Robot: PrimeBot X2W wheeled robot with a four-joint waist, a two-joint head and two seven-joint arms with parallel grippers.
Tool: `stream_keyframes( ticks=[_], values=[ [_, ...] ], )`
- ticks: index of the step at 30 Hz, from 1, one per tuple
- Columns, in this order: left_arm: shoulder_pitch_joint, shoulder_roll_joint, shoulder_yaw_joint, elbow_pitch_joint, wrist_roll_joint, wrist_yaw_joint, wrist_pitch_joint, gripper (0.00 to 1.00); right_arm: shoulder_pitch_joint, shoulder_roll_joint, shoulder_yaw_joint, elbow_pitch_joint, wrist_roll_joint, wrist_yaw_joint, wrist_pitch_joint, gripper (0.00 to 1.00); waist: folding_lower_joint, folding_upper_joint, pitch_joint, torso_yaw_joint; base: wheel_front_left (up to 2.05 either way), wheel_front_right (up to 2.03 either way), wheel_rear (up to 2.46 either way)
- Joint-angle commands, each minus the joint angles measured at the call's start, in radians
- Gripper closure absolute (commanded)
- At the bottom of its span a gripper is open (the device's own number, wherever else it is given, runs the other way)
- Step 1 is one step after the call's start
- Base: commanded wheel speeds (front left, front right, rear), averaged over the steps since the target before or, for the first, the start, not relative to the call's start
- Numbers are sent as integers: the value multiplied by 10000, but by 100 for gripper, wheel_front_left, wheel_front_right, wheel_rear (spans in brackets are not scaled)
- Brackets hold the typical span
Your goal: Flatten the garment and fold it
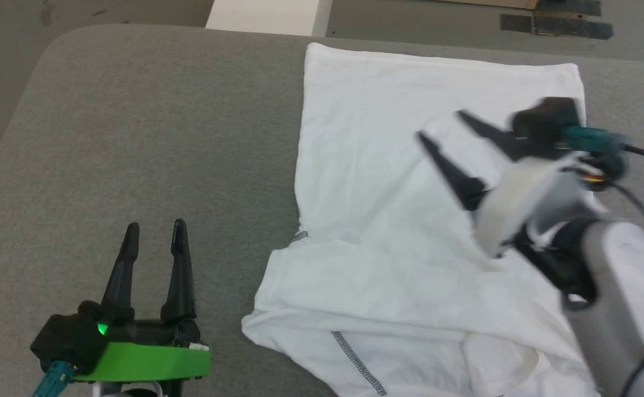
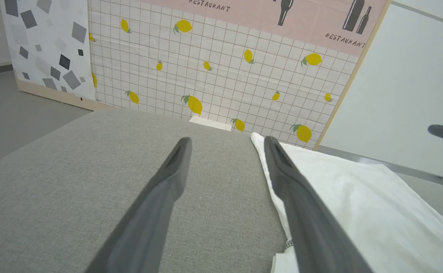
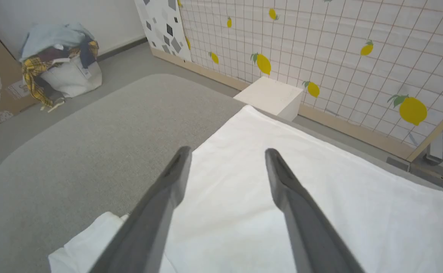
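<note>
The white garment lies on the grey table, its far part spread flat and its near part folded over in rumpled layers with a dark zigzag seam showing. My right gripper hovers over the garment's right side, open, fingers pointing up-left, nothing between them. From the right wrist, the garment spreads below the right gripper. My left gripper rests open over bare table, left of the garment. In the left wrist view the left gripper is beside the garment's left edge.
A white box stands on the floor beyond the table's far edge. A tiled lemon-print panel rises behind it. A bag heaped with clothes sits on the floor far off. The table's left half is bare grey fabric.
</note>
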Motion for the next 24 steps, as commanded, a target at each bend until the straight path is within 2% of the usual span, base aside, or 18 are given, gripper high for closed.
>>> stream_keyframes(
  ticks=[1, 5, 8, 11, 14, 17, 21, 24],
  values=[
    [-34, 104, 23, -87, 97, 16, 60, 0, 414, -68, -580, -445, -396, -15, -123, 0, 1, 0, -71, -299, 0, 0, 0],
    [37, 169, 35, -208, 99, 52, 119, 0, 1586, 85, -2476, -1823, -1591, -15, -474, 0, 1, 0, -53, -558, 0, 0, 0],
    [110, 198, 19, -248, 77, 46, 123, 0, 2508, 250, -3277, -2441, -2433, -15, -916, 0, 1, 0, -41, -733, 0, 0, 0],
    [153, 226, -86, -208, 84, -31, 82, 0, 3590, 698, -3911, -2731, -3271, -15, -1570, 0, 1, 0, -78, -801, 0, 0, 0],
    [252, 219, -132, -60, 135, -7, 40, 0, 4457, 1423, -4373, -2776, -3708, -15, -2203, 0, 1, 0, -103, -869, 0, 0, 0],
    [326, 218, -209, 131, 207, 30, 27, 0, 5092, 1782, -4580, -2699, -3811, -15, -2690, 0, 1, 0, -49, -976, 0, 0, 0],
    [103, 206, -226, 179, 149, 75, 98, 0, 5297, 1853, -4698, -2631, -3402, -15, -3112, 0, 1, 0, 135, -1082, 0, 0, 0],
    [-540, 509, -180, 18, 182, -26, 387, 0, 5162, 1857, -4773, -2696, -3076, -15, -3281, 0, 1, 0, 396, -1136, 0, 0, 0]
  ],
)
